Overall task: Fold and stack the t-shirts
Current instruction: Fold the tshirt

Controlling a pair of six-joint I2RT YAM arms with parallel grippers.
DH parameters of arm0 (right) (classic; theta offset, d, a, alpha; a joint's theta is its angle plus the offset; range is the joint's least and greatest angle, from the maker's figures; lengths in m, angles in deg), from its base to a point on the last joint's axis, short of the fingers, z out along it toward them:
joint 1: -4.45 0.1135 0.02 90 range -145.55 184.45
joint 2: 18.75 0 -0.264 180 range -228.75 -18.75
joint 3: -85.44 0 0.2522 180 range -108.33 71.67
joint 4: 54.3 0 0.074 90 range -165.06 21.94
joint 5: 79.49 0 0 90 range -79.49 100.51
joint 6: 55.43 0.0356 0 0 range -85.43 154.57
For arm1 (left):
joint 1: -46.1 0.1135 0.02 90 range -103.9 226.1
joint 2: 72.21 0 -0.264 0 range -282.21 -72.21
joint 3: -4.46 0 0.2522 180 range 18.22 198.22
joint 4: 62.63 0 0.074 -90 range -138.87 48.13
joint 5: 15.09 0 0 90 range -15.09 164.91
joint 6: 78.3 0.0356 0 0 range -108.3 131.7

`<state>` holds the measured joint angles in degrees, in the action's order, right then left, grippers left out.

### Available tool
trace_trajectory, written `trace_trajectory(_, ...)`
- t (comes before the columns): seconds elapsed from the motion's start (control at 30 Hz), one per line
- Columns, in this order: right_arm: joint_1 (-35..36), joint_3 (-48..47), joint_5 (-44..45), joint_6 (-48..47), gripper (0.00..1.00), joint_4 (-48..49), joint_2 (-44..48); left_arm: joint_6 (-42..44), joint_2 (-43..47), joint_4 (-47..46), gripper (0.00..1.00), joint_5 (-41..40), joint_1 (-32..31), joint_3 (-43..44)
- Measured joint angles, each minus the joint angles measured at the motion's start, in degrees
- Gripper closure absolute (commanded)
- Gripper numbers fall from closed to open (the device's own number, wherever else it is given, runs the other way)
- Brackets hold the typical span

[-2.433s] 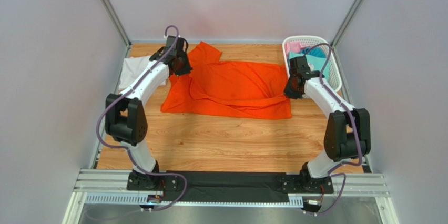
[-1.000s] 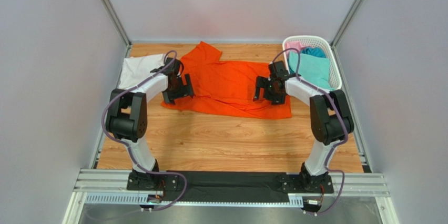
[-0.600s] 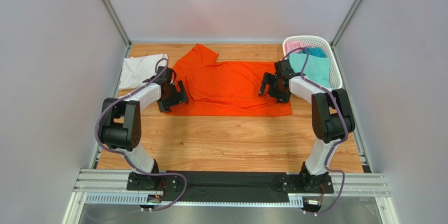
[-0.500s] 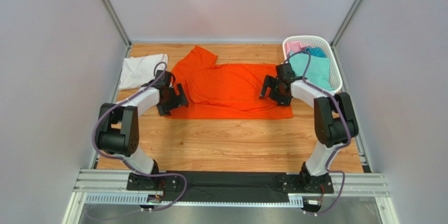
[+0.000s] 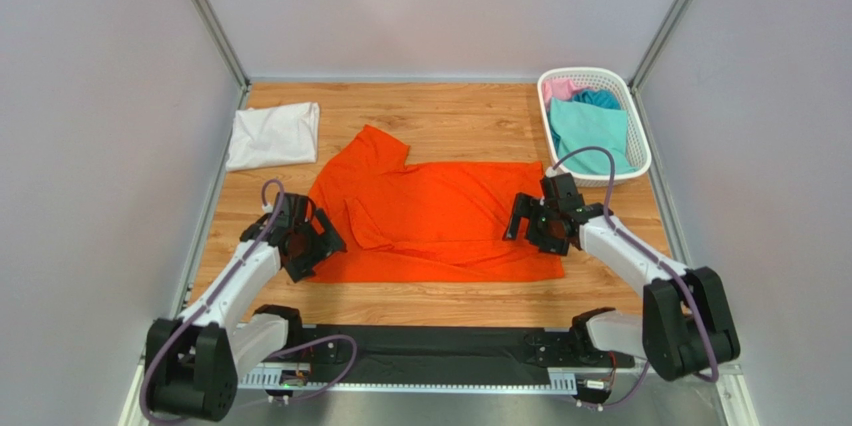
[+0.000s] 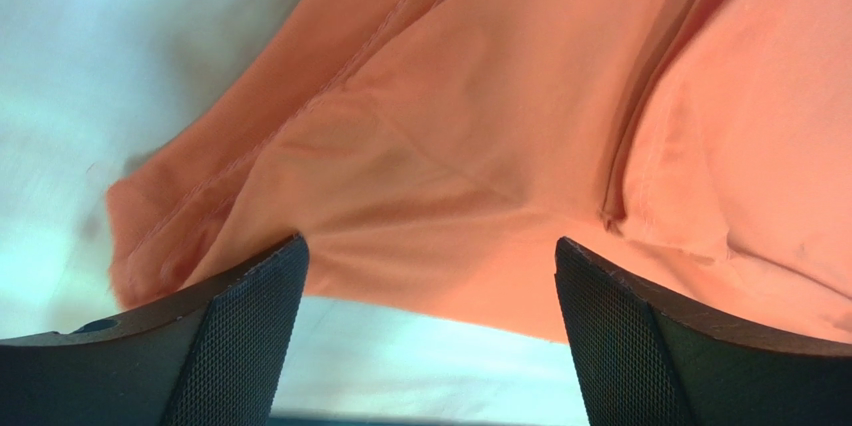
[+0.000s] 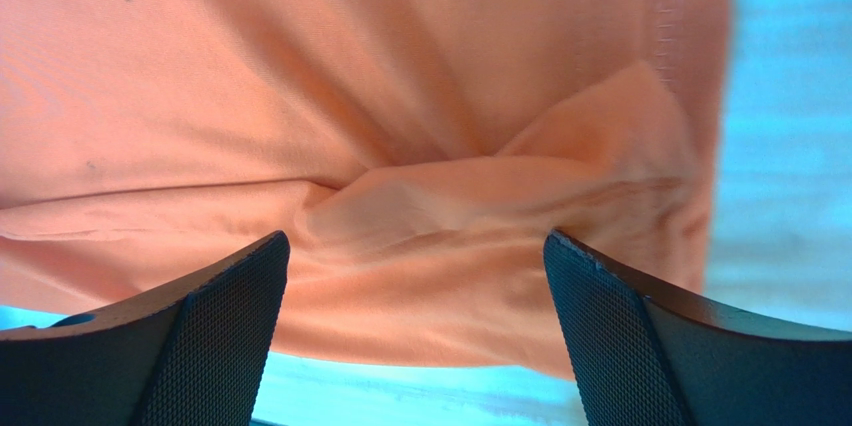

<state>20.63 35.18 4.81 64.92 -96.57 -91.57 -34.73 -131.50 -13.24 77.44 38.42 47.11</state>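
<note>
Orange t-shirt [image 5: 440,221]: lies partly folded on the table [image 5: 450,126], toward its near edge.
Left gripper [image 6: 428,246]: fingers spread wide at the shirt's left edge.
Right gripper [image 7: 415,241]: fingers spread wide at its right hem.

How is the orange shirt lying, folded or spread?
Partly folded: orange shirt lies flat, one layer doubled over, sleeve sticking out.

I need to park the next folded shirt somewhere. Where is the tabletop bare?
Bare wood runs along the far edge, between the white shirt and the basket, beyond the orange shirt. The near half is crowded: that shirt spans it, left gripper and right gripper at its ends.
</note>
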Motion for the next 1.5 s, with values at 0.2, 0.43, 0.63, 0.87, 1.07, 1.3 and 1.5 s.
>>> trace_trajectory(0.2,0.8,-0.4,0.1,0.0,0.0,-5.5,10.4,-3.1,13.7,12.8,0.0,-1.4,0.0,1.2)
trace_trajectory(0.43,0.8,-3.6,0.1,-0.2,0.0,-7.3,14.7,-4.6,13.6,15.0,0.0,-1.7,-5.2,8.7)
trace_trajectory(0.63,0.9,-3.6,0.3,-0.2,0.0,-8.6,14.9,-6.7,-0.9,9.4,0.35,-1.1,-14.9,10.4)
trace_trajectory(0.87,0.9,-3.6,1.0,-0.4,0.0,-9.1,14.8,-7.6,-11.0,2.3,0.51,0.2,-16.3,10.7)
trace_trajectory(1.07,0.9,-3.6,1.9,-0.7,0.0,-9.7,14.7,-7.8,-16.8,-0.2,0.6,0.1,-17.0,11.4)
trace_trajectory(1.3,0.9,-3.6,2.7,-1.3,0.0,-10.3,14.7,-8.1,-20.4,-2.4,0.87,0.4,-17.1,11.7)
trace_trajectory(1.5,0.9,-3.6,2.9,-1.3,0.0,-10.6,14.7,-8.1,-20.6,-3.2,1.0,0.7,-17.4,12.4)
